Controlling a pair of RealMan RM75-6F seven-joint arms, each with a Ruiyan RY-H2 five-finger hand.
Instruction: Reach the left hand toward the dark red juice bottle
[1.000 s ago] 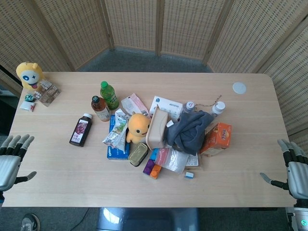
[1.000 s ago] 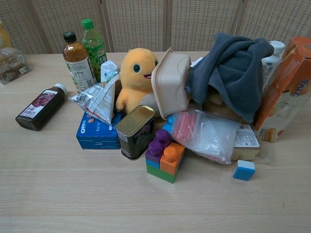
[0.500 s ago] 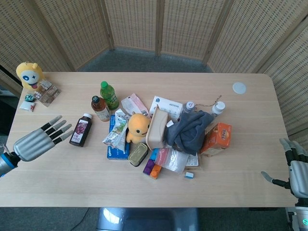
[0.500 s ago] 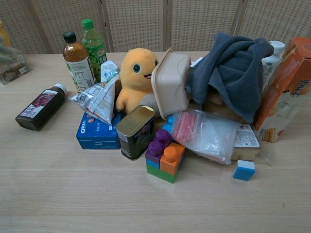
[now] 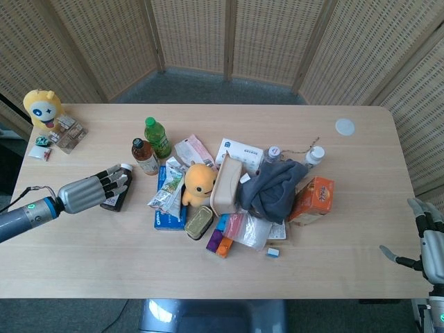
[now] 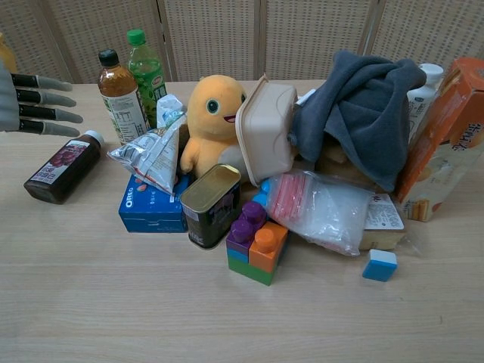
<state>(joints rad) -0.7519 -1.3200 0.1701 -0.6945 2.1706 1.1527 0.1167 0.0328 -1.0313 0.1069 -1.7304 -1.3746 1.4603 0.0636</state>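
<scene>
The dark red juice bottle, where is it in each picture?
Head view: the juice bottle lies left of the pile, partly under the left hand.
Chest view: the bottle lies at far left, below the hand's fingers.
Shared landmark: the brown tea bottle standing beside it.

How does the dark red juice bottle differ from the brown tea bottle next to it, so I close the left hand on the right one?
The dark red juice bottle lies flat on its side; the brown tea bottle stands upright. The juice bottle has a white cap, the tea bottle a black one. The juice looks nearly black-red, the tea amber. The left hand hovers open over the juice bottle, while the tea bottle stands clear of it. Both carry labels.
</scene>
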